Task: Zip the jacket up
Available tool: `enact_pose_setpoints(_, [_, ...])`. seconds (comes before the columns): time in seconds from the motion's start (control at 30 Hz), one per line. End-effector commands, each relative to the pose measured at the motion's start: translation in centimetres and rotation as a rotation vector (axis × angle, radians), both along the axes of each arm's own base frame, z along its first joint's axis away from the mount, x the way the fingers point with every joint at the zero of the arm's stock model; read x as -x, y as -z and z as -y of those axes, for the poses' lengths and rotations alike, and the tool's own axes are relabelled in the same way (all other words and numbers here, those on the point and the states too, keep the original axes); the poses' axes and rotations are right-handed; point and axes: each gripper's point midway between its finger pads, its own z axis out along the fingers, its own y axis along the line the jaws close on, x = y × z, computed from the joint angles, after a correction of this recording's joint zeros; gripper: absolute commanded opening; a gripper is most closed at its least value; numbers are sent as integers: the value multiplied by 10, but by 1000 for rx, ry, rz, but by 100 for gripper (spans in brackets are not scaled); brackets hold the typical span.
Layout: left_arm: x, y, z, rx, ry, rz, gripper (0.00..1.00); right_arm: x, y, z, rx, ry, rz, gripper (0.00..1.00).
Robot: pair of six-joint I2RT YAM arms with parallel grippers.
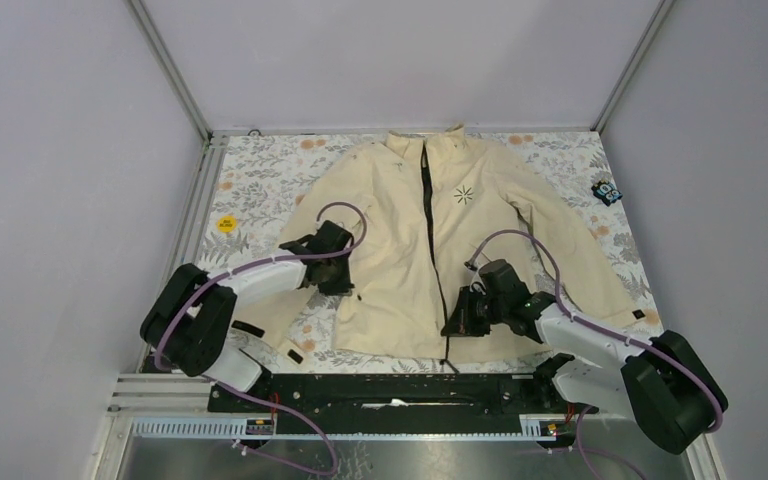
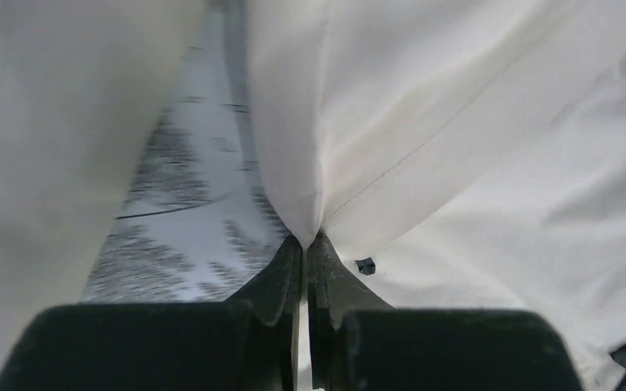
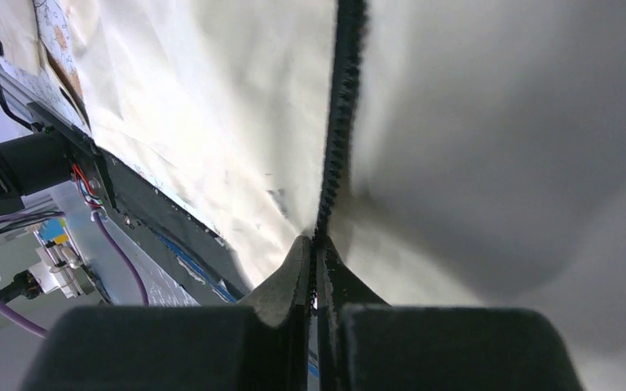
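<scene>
Jacket (image 1: 400,260) is lying spread front-up on the flowered table (image 1: 260,180), with its collar toward the far wall and its dark zipper (image 1: 432,240) running down the middle. The left hand (image 2: 304,244) is pinching a fold of cream cloth at the side of the jacket, beside the sleeve. The right hand (image 3: 315,244) is squeezing tight on the zipper near the hem.
</scene>
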Motion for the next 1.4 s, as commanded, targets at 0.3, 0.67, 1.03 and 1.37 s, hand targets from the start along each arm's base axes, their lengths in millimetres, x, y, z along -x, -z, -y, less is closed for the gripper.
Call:
enact_pose_setpoints(0.3, [-6,-48,-56,-4,-183,141,47,-17,-10,-38,-35,-104,68,0])
enact_pose_setpoints(0.67, [18,-146,30,640,28,254,99,-3,-36,-83,-246,-201,93,0])
enact_pose_setpoints(1.03, [49,-98,56,632,-1,50,87,0,-5,-74,-104,-150,8,39])
enact_pose_setpoints(1.37, [85,-80,91,509,134,85,87,27,-13,-29,59,-111,-4,69])
